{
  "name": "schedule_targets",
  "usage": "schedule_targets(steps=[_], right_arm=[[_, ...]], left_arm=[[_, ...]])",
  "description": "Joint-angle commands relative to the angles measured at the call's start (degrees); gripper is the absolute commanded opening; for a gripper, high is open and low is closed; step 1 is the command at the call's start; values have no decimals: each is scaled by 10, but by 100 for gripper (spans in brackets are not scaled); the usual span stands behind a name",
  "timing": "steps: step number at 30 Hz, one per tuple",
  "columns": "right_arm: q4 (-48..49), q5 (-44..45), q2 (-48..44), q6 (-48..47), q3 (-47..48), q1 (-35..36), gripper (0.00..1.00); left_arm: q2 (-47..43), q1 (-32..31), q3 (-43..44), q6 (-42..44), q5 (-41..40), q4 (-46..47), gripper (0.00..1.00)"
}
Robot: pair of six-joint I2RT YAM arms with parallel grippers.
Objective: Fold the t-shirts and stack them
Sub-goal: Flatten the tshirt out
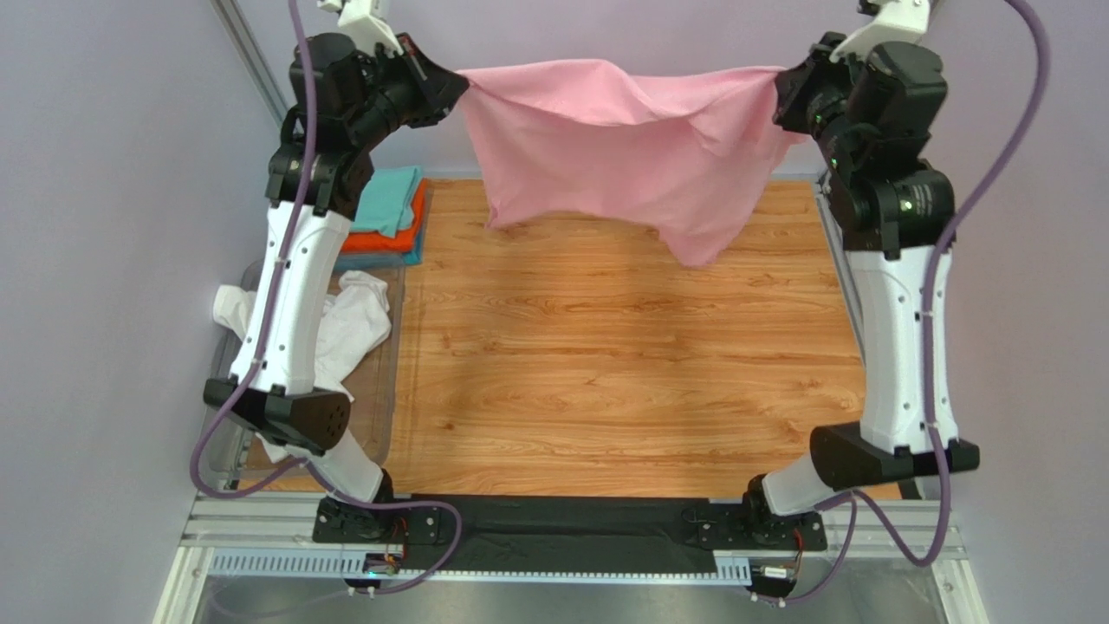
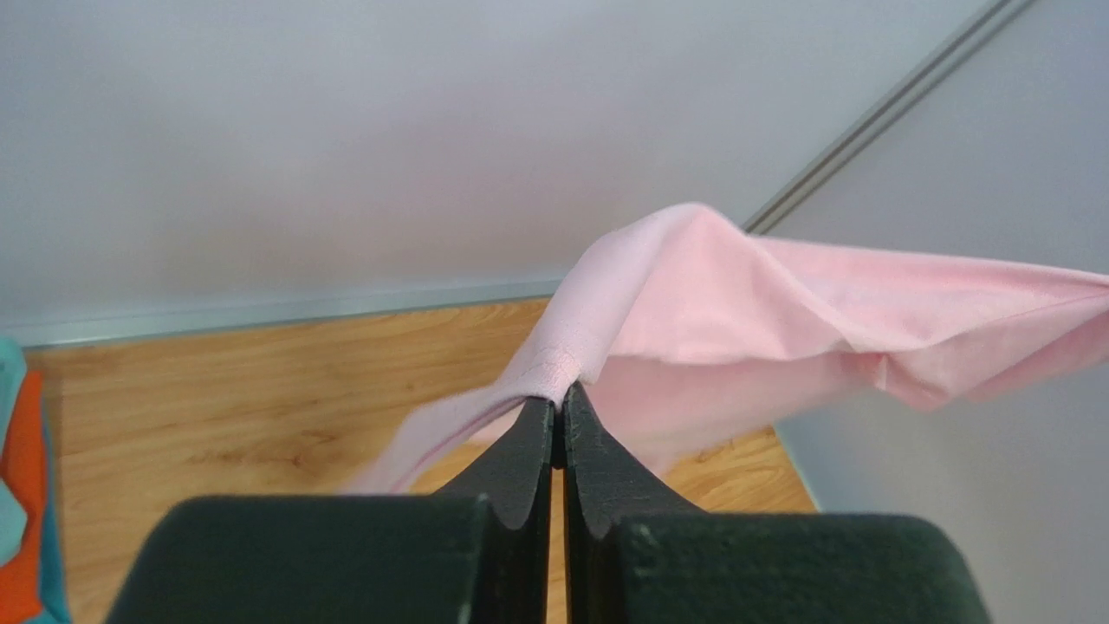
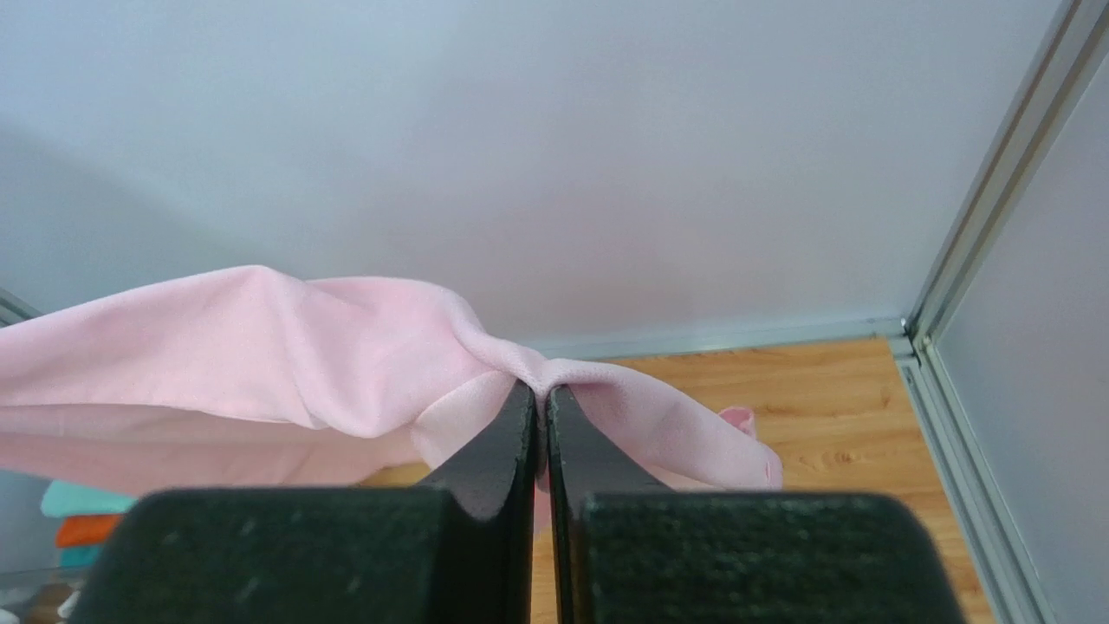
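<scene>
The light pink t-shirt (image 1: 612,150) hangs in the air above the far part of the wooden table, stretched between both grippers. My left gripper (image 1: 458,86) is shut on its left edge; in the left wrist view (image 2: 560,397) pink cloth (image 2: 781,312) is pinched at the tips. My right gripper (image 1: 785,91) is shut on its right edge, and the right wrist view (image 3: 539,388) shows the cloth (image 3: 260,351) pinched there. A crumpled white t-shirt (image 1: 341,323) lies at the left. Teal, orange and blue folded t-shirts (image 1: 388,216) are stacked at the far left.
The wooden table top (image 1: 612,377) lies under the hanging shirt. Grey walls stand behind and at both sides, with a metal frame post (image 3: 1002,182) at the far right corner. The black base rail (image 1: 573,527) runs along the near edge.
</scene>
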Motion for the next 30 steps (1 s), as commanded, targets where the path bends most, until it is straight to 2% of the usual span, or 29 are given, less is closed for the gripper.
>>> schedule_targets(steps=[1,3,4,6,7,9,10,12,13,16,21,25,30], right_arm=[[-14,-66,-66,-11,-45,-8,0],[-13,-66,-91,-11,-106,-7,0],[-14,-65,-105,-8,-171,-8,0],[-22,-66,-143,8,-235,-7,0],[-26,-67,-156,16,-302,-7,0],[-41,-88,-192,32,-369,-8,0],[-43,-90,-201,40,-430,-7,0],[-49,-85,-235,60,-500,-7,0],[-51,-79,-244,71,-566,-8,0],[-45,-78,-260,89,-641,-7,0],[-26,-83,-235,96,-739,-8,0],[-14,-76,-184,99,-760,-7,0],[-10,-8,-136,121,-775,-7,4]], left_arm=[[-85,4,-48,-1,18,26,0],[-137,5,-114,5,12,42,0],[-155,4,-192,6,9,55,0],[-212,4,-284,2,1,77,0],[-233,4,-380,-6,-3,101,0],[-295,4,-482,-23,-15,154,0],[-313,4,-574,-30,-19,168,0],[-360,4,-657,-44,-28,186,0],[-375,4,-735,-60,-35,197,0],[-415,4,-863,-86,-43,243,0],[-412,4,-958,-95,-54,268,0],[-388,4,-988,-94,-62,283,0],[-404,4,-1025,-84,-66,307,0]])
